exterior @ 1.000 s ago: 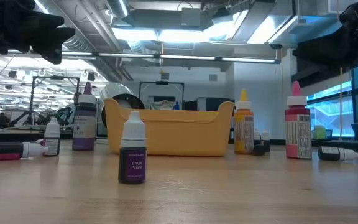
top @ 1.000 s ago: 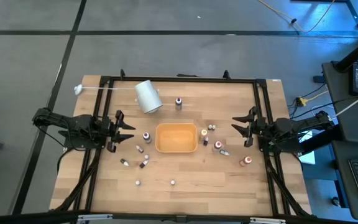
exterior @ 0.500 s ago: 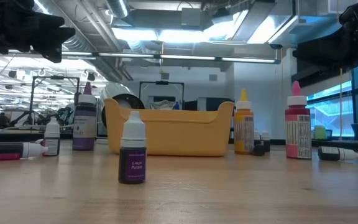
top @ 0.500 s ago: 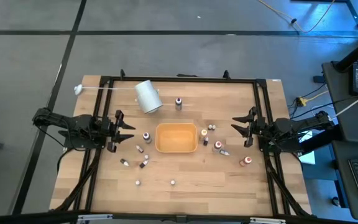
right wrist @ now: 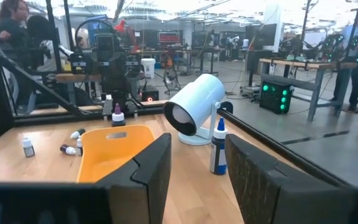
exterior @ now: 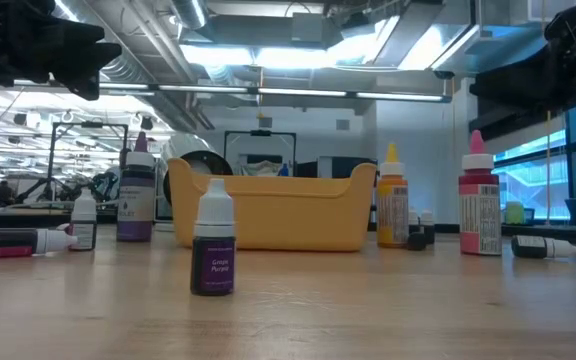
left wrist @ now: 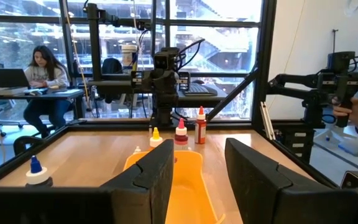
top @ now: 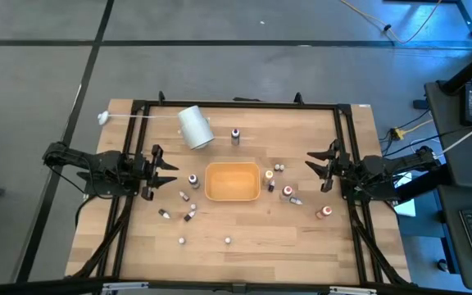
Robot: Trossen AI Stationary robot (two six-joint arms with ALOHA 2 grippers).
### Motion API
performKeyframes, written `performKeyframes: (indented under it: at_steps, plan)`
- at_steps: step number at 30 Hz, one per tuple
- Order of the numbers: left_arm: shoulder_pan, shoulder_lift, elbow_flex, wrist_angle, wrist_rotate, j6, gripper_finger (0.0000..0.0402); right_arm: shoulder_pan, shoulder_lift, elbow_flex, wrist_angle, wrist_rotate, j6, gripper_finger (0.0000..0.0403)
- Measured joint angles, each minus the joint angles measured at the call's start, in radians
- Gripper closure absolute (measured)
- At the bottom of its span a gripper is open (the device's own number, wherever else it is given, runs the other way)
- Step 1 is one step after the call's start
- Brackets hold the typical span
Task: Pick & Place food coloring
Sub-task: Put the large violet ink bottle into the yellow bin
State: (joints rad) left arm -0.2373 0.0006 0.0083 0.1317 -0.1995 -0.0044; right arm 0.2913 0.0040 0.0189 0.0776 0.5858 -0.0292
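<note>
Both sets of jaws stand spread with nothing between them: I see the left gripper (top: 169,173) hovering at the left side of the wooden table (top: 244,225), and the right gripper (top: 316,170) at the right side, each aimed in toward the middle. From the left wrist view the two dark fingers (left wrist: 160,177) show a clear gap, and the same goes for the right fingers (right wrist: 154,171). Between the arms sits the orange rounded-rectangle plastic tray (top: 233,181), and I see nothing in it. The tiny food coloring bottles (top: 193,179) lie scattered on the table around it: a cluster to its left near the left gripper, another group to its right (top: 287,192), two small ones nearer the front edge (top: 227,240), and one upright on the far side (top: 235,134). In the low view I read a purple-labelled bottle with a pale cap (exterior: 213,250) standing nearest. A large white cylinder (top: 194,127) lies tilted at the far left.
</note>
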Motion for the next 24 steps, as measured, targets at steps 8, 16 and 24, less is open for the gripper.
performKeyframes:
  at_steps: [8,16,24]
  plan:
    - [0.0,0.0,0.0,0.0,0.0,0.0,0.026,0.0,0.0,0.0,-0.004,-0.002,0.027,0.025]
    - [0.0,0.0,0.0,0.001,0.0,0.0,0.026,0.0,0.0,0.0,-0.004,-0.002,0.026,0.025]
    - [0.0,0.0,0.0,0.033,-0.019,0.001,0.0236,0.0,0.0,0.0,-0.003,-0.002,0.025,0.025]
